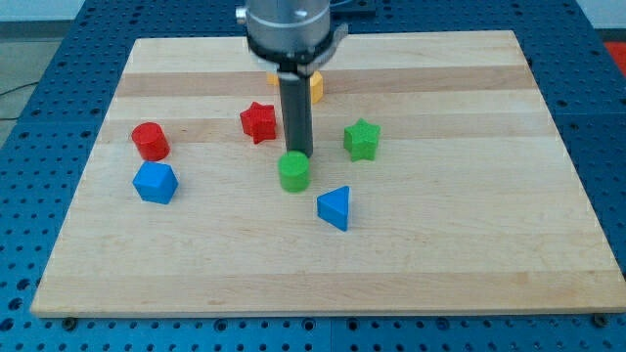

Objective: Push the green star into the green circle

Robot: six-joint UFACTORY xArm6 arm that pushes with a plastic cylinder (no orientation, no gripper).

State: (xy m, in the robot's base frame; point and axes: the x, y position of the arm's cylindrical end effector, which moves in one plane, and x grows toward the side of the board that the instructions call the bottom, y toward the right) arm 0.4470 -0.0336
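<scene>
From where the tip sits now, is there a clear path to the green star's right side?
Probably yes. My tip sits just behind the green circle, left of the green star; no block lies between them or right of the star.

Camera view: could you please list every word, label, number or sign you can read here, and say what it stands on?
None: no readable text on the wooden board, the blocks such as the green star and green circle, or the rod above my tip.

My tip (298, 154) hangs upright from the wide grey wrist (291, 24).
</scene>
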